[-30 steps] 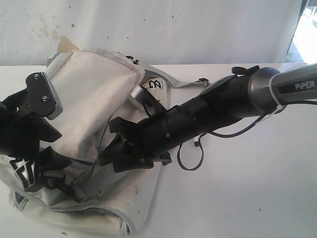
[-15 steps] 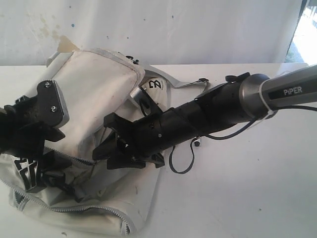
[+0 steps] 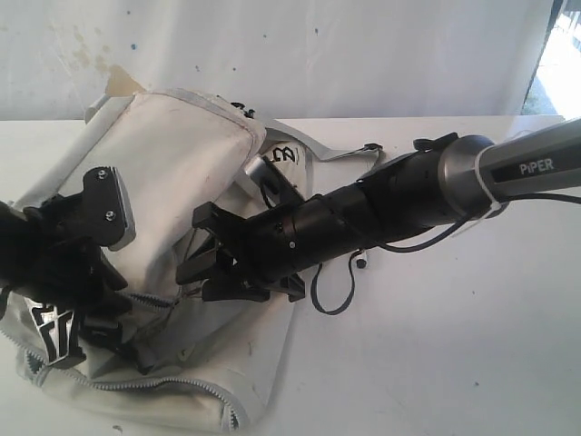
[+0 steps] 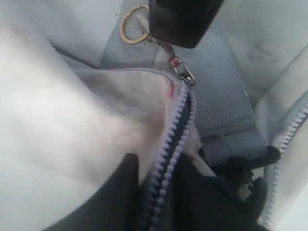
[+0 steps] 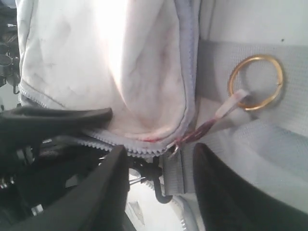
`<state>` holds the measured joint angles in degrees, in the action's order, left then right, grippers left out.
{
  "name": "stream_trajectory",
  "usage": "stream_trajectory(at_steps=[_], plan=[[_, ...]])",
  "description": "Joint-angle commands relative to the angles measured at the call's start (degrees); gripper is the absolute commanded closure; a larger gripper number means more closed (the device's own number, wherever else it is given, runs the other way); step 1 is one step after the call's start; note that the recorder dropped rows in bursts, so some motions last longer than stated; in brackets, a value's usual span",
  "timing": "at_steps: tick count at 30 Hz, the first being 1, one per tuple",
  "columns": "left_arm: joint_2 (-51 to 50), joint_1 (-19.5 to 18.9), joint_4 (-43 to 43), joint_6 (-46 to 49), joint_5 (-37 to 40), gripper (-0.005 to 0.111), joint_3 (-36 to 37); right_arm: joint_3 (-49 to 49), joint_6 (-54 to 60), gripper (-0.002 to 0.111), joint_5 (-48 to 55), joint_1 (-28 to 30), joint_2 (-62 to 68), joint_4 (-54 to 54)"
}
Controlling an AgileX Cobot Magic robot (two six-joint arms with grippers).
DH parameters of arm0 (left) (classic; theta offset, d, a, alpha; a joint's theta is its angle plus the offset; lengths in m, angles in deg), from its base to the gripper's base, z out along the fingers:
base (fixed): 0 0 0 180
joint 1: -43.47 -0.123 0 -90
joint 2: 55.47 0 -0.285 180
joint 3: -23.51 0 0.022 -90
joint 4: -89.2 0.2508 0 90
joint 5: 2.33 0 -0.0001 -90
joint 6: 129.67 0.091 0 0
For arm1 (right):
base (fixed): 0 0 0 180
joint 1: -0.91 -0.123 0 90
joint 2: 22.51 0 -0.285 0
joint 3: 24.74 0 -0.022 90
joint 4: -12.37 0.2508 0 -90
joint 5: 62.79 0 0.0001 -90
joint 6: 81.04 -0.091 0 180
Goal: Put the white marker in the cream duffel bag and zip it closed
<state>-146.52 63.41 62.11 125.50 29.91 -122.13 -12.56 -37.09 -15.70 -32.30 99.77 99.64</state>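
The cream duffel bag (image 3: 182, 154) lies on the left of the white table. My left gripper (image 3: 113, 304) is down on its near side. In the left wrist view it (image 4: 156, 173) is closing on the bag's grey zipper edge, the teeth running between its fingers. The zipper slider (image 4: 185, 74) sits just ahead, with a gold pull ring (image 4: 120, 29). My right gripper (image 3: 192, 250) reaches in from the right. Its jaws (image 5: 161, 159) stand open around the slider (image 5: 175, 147) and a grey strap, near the ring (image 5: 230, 84). The white marker is not in view.
Grey straps (image 3: 327, 150) trail from the bag toward the table's middle. A black cable (image 3: 331, 300) hangs under the right arm. A white wall (image 3: 318, 54) stands behind the table. Bare table (image 3: 436, 363) extends to the right and front.
My left gripper has moved right and down along the bag. The right gripper has shifted a little left and up toward the zipper.
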Motion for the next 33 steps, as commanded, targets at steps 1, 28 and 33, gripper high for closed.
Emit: stream_trajectory(at_steps=[1, 28, 33], plan=[[0.0, 0.2, -1.2, -0.2, 2.8, 0.106, -1.2, -0.2, -0.4, 0.067, 0.1, -0.1, -0.1, 0.6], [8.6, 0.2, -9.5, 2.0, 5.2, 0.107, -1.9, -0.2, -0.5, 0.086, -5.1, -0.3, 0.0, 7.2], [8.6, 0.2, -9.5, 3.2, 5.9, 0.107, -1.9, -0.2, 4.1, 0.108, -6.3, -0.3, 0.0, 7.0]])
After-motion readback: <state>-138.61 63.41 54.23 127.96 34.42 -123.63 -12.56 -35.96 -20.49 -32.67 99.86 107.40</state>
